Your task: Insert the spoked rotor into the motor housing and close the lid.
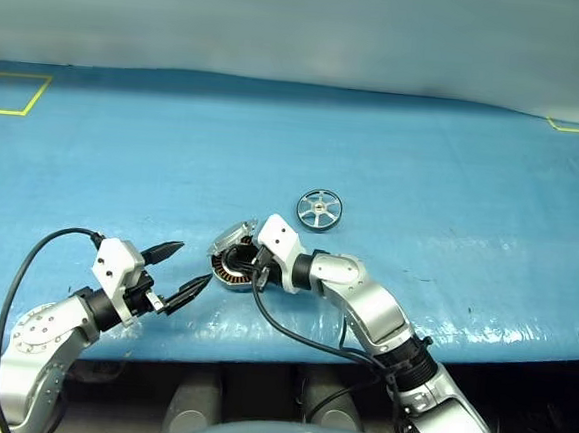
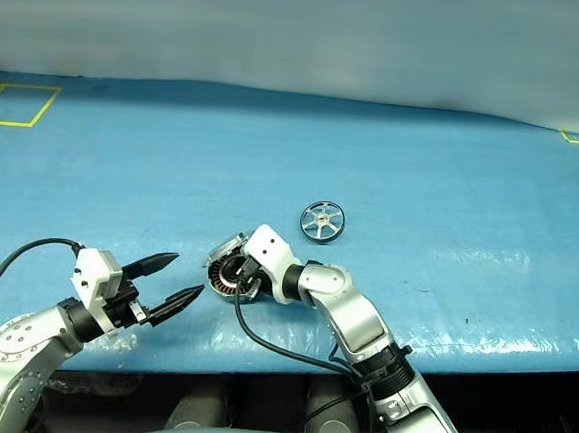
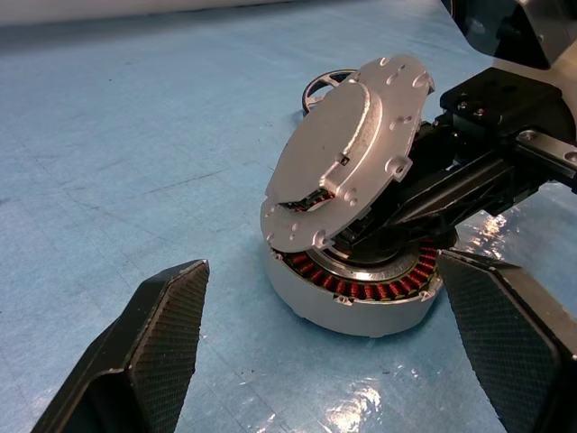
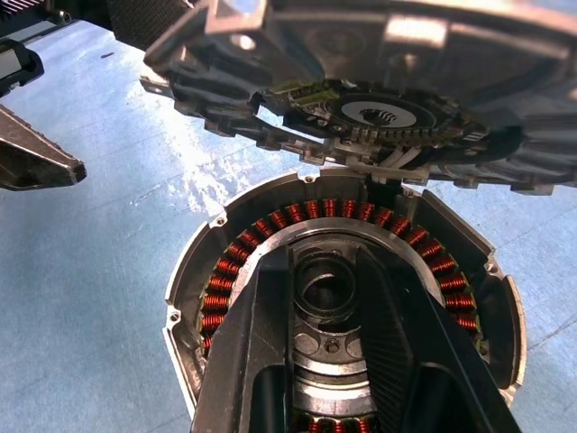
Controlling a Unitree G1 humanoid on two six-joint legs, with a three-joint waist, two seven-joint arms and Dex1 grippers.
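Left eye view: the motor housing [image 1: 233,269] sits on the blue table [image 1: 453,179] near its front edge, with its ring of copper windings showing. Its lid [image 1: 232,236] is hinged up and tilted back, not closed. The spoked rotor [image 1: 319,210] lies flat on the table, apart from the housing, farther from the robot and to its right.

The right gripper [image 1: 252,271] reaches in from the right and its black fingers [image 4: 379,361] lie over the middle of the open housing, under the raised lid. In the right wrist view the two fingers stand close together over the central hub, with only a narrow gap between them; I cannot tell whether they are pinching any part of it.

The left gripper [image 1: 187,270] hovers just left of the housing, not touching it, its two fingers [image 3: 144,343] spread wide and holding nothing. In the left wrist view the housing and the plain silver face of the lid sit between those fingertips, farther along.
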